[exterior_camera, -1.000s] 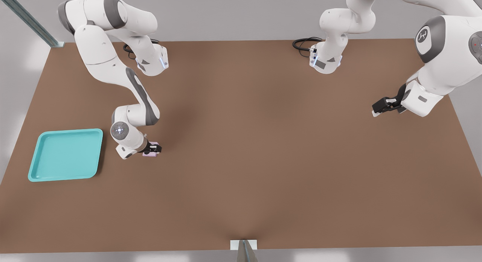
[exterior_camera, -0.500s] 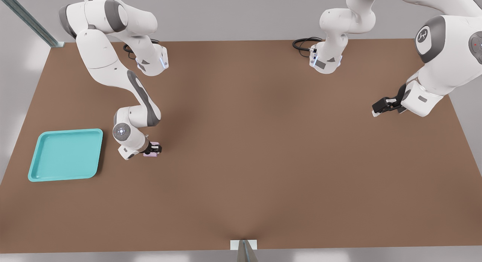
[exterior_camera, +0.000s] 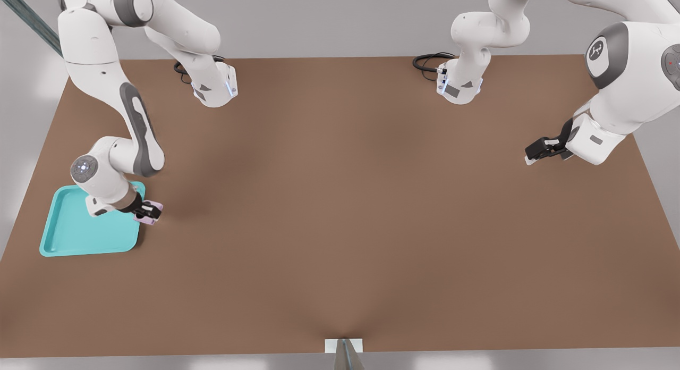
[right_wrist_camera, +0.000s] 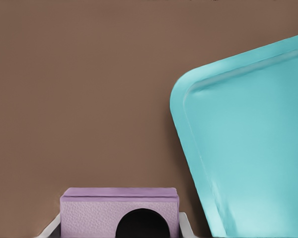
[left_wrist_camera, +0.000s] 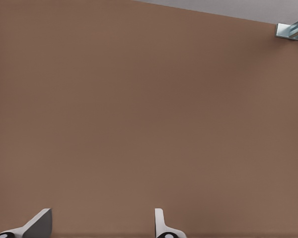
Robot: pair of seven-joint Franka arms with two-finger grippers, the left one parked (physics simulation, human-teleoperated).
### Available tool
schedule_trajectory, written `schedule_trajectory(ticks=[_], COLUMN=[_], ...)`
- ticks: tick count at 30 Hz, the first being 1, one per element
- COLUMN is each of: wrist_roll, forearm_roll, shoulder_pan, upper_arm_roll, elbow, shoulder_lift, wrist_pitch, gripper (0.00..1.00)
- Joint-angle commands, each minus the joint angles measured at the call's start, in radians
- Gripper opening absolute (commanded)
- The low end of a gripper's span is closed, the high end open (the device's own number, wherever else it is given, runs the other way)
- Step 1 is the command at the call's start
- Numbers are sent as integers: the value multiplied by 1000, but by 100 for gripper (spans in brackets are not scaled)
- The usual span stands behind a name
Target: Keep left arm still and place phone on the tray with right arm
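Since the earlier frames the phone [exterior_camera: 150,211] has been lifted off the table [exterior_camera: 372,226] and carried toward the front view's left, out of the open brown area and up to the tray [exterior_camera: 69,237]. The right arm [exterior_camera: 114,165] has swung with it, so that its wrist now hangs over the tray's near corner, whereas a second ago it stood clear beside the tray.

The phone is held clenched in the gripper [exterior_camera: 144,211]: in the right wrist view the lilac body [right_wrist_camera: 120,213] is seen pinched from both sides by a pale fingertip [right_wrist_camera: 50,229], with one dark lens showing. It appears to be off the table, though its height cannot be judged.

The coming move turns on one relation. In the front view the phone sits just outside the tray's rim, at the corner toward 3 o'clock, and the tray's open floor lies from it at about 8 o'clock. The wrist view agrees: the tray [right_wrist_camera: 248,148] is seen beside the phone, not under it. The carry is thus judged unfinished; a further shift toward 8 o'clock seems needed before lowering and release, lest the phone land on the rim.
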Motion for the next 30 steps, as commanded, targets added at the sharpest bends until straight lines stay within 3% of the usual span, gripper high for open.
schedule_trajectory(ticks=[1,5,6,8,10,12,13,15,16,19,23,26,30], wrist_roll=[-382,-545,-552,-608,-574,-353,-205,-55,-57,-66,-58,-54,-55], forearm_roll=[-3,-4,-3,-1,5,4,-3,-52,-52,-27,-24,-24,-24], shoulder_pan=[-74,-194,-197,-197,-178,-39,123,296,316,332,356,356,354], upper_arm_roll=[0,0,0,-2,1,21,-17,-31,-29,-23,-45,-35,-32], elbow=[9,95,116,149,146,149,158,313,539,917,919,687,618], shoulder_lift=[13,126,142,148,68,-114,-217,-345,-294,-81,-75,-194,-222], wrist_pitch=[7,41,75,75,57,-167,-300,-630,-842,-1059,-983,-853,-819], gripper=[80,81,100,100,100,100,100,100,100,100,100,100,100])
